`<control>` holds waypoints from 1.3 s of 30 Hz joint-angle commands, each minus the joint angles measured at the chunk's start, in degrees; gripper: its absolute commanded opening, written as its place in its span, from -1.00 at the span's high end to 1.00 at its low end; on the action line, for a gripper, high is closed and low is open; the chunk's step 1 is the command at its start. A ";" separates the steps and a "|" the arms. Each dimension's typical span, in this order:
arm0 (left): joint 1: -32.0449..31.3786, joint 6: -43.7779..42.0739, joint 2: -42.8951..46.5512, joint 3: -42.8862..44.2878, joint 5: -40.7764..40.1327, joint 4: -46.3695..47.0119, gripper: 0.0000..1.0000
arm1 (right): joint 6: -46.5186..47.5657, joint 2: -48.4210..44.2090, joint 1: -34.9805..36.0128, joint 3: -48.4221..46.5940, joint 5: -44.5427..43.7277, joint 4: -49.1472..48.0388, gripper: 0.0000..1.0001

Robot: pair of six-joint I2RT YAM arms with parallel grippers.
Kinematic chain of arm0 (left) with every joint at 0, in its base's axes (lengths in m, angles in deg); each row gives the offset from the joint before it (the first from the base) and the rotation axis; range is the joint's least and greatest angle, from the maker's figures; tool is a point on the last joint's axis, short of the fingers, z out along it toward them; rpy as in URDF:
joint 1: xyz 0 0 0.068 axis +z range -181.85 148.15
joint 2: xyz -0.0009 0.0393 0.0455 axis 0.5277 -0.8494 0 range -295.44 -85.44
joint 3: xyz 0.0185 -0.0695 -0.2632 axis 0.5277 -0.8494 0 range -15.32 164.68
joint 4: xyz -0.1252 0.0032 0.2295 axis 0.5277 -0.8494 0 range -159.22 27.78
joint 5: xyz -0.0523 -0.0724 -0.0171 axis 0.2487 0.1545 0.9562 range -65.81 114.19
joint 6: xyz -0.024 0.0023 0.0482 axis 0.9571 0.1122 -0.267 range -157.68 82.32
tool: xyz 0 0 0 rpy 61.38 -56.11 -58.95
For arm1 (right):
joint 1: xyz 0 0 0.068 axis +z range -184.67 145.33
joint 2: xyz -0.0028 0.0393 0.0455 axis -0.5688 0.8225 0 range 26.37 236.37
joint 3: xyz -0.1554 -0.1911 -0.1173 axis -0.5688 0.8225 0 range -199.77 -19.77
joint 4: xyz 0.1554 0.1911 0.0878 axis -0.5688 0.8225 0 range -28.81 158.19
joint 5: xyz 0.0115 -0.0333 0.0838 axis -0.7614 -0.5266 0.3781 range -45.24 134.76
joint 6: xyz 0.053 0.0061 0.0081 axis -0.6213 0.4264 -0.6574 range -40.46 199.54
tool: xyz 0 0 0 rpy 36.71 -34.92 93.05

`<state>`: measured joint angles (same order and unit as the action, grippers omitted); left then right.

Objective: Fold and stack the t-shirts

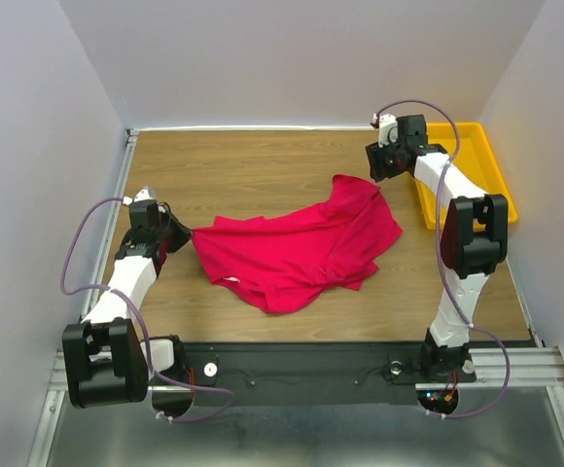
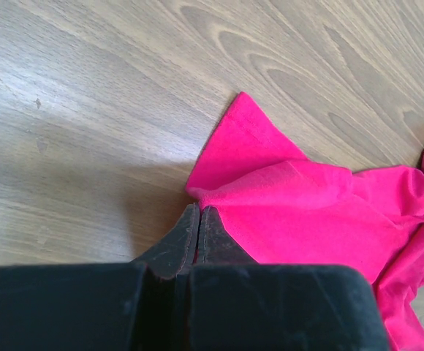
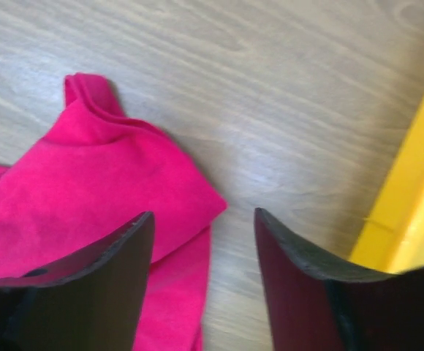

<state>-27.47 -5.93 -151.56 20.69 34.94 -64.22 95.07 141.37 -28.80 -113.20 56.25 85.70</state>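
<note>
Left wrist view, nearest to me: my left gripper (image 2: 197, 212) has its jaws pressed flat together right at the edge of the t-shirt (image 2: 322, 212). A ridge of pink cloth runs up into the tips, so I read that as a pinch on the hem, thin as the bite is. It sits low over the wooden table (image 2: 88, 110), which is where I'd want it for dragging that side outward.

Moving out to mid-table on the top external view, the shirt lies in a crumpled heap, layers lapped over each other and nothing squared up. It lies roughly centred, with one end at the left jaws and the other reaching up toward the far right. No fold has begun, I'd say. This is spreading work.

Farther out, the right gripper (image 3: 203, 219) hangs with its jaws wide apart and nothing in them, over the shirt's far corner where cloth meets bare wood. It looks lined up to take that corner. Just beyond it stands the yellow tray (image 3: 417, 183), apart from the cloth.
</note>
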 commanded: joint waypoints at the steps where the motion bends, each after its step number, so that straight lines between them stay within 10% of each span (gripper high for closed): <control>1: 0.80 -1.78 1.88 -0.68 0.33 1.65 1.00 | 7.05 0.31 -1.56 -2.90 -2.70 -0.08 -0.14; 21: 1.33 -2.04 1.70 -0.85 2.27 2.97 1.00 | -14.12 12.88 -3.58 -9.67 6.26 7.57 -0.12; 31: 1.33 -2.13 1.53 -0.85 2.44 2.97 1.00 | -14.03 10.78 -3.58 -10.98 7.85 7.30 0.99; 39: 1.33 -2.39 2.05 0.99 1.83 3.05 1.00 | -12.63 2.17 -3.58 -11.52 6.88 5.20 0.99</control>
<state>-26.48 -7.11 -151.56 19.94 37.10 -63.28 81.67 151.73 -32.45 -121.66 62.67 93.37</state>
